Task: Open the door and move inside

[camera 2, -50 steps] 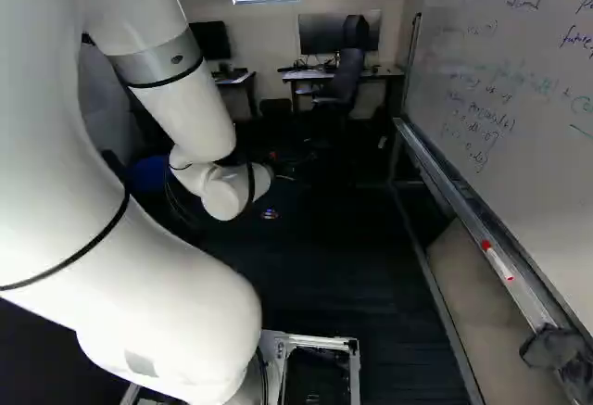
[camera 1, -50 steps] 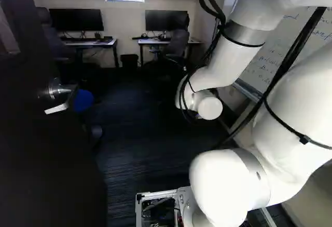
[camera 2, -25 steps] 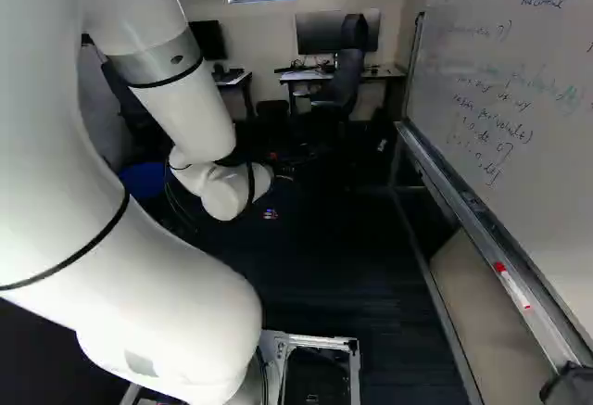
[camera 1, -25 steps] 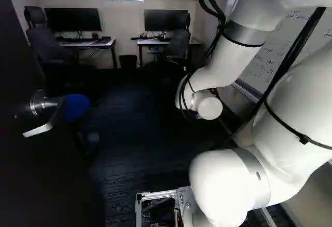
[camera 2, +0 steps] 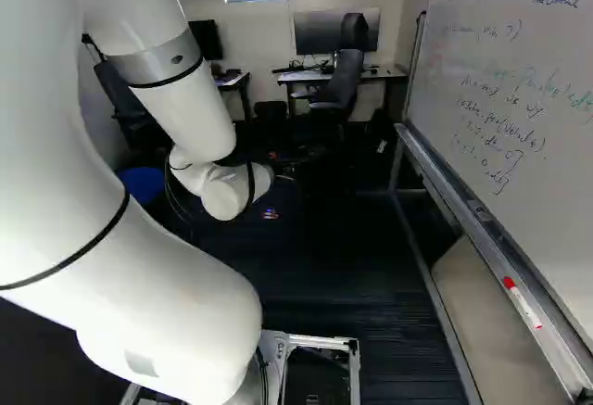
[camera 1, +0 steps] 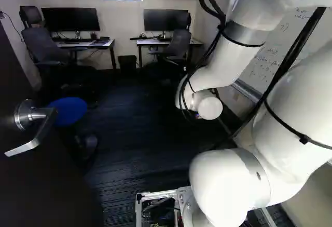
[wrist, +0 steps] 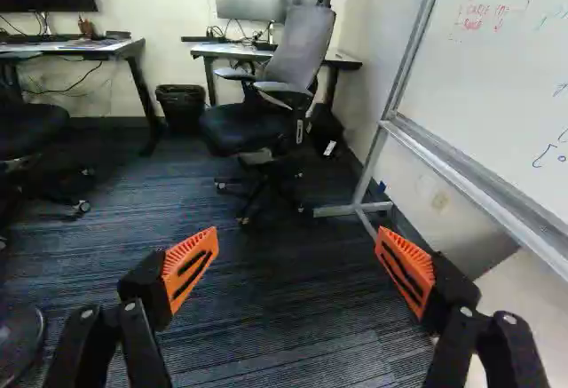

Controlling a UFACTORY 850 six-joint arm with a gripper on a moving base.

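Observation:
The dark door (camera 1: 46, 185) stands swung inward along the left of the left base view, its silver lever handle (camera 1: 32, 128) facing the room. My arm is right of it, bent forward over the floor, not touching the door. In the base views the gripper is hidden behind the arm's wrist. In the wrist view my gripper (wrist: 297, 259) stands wide open, its orange pads far apart with nothing between them; carpet lies beyond.
A whiteboard (camera 2: 519, 99) on a metal frame runs along the right side. Ahead are two desks with monitors, office chairs (wrist: 266, 95) and a black bin (wrist: 181, 108). A blue round seat (camera 1: 68, 111) stands just beyond the door handle.
The base has moved forward: the door and handle shift outward and grow in the left base view, and the whiteboard's marker comes nearer. The arm keeps its pose over its lowest joint.

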